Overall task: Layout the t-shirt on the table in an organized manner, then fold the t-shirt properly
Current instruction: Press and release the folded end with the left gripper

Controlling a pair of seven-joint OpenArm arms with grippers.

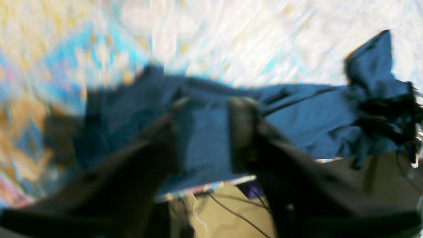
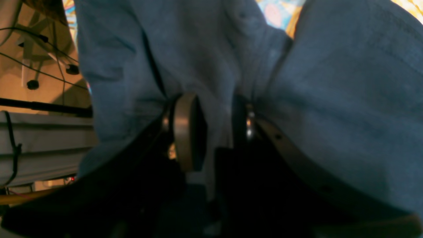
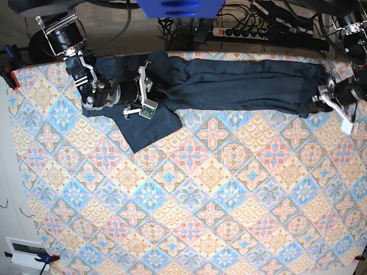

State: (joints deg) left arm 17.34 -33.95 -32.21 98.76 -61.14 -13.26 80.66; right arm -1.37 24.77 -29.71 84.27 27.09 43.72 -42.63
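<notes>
Dark navy-teal cloth t-shirt stretched along the far edge of the patterned table; right gripper jaws stand part open around cloth, left gripper jaws stand apart. Layout unfinished; folding remains.

base: bright, even, sharp | L wrist: heavy motion blur | R wrist: dim, soft

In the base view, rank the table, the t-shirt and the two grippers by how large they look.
1. the table, filling most of the view.
2. the t-shirt, a long dark band along the far edge.
3. the right gripper and the left gripper: both small and partly over cloth, so unranked against each other.
</notes>
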